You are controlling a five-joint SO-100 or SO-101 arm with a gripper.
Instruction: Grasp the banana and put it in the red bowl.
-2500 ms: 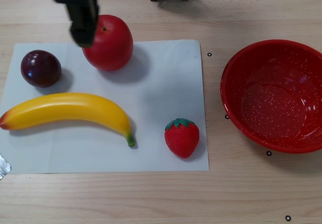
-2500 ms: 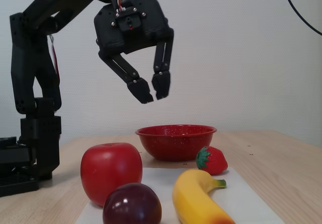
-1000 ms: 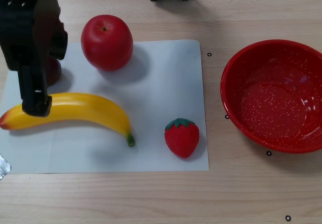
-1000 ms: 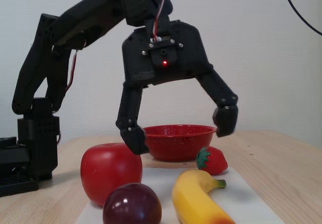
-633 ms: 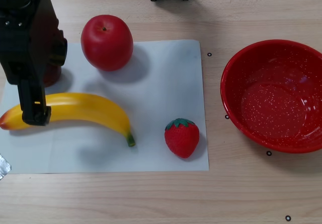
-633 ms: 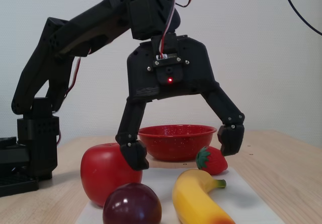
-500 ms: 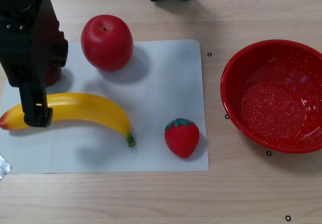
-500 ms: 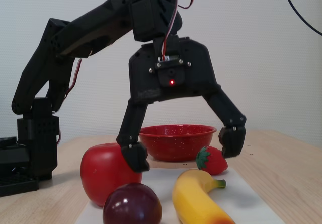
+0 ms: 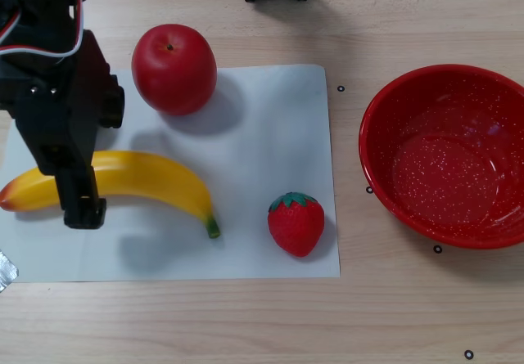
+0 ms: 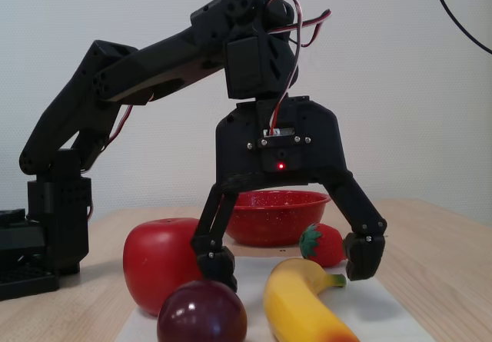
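The black two-finger end effector [image 10: 290,269] hangs spread wide astride the long yellow plastic banana [image 9: 123,180] lying on white paper; next, I judge, lowering and closing, then carrying to the glossy red speckled bowl [image 9: 446,155].

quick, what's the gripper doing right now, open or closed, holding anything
Gripper: open wide, holding nothing, its fingers straddling the banana.
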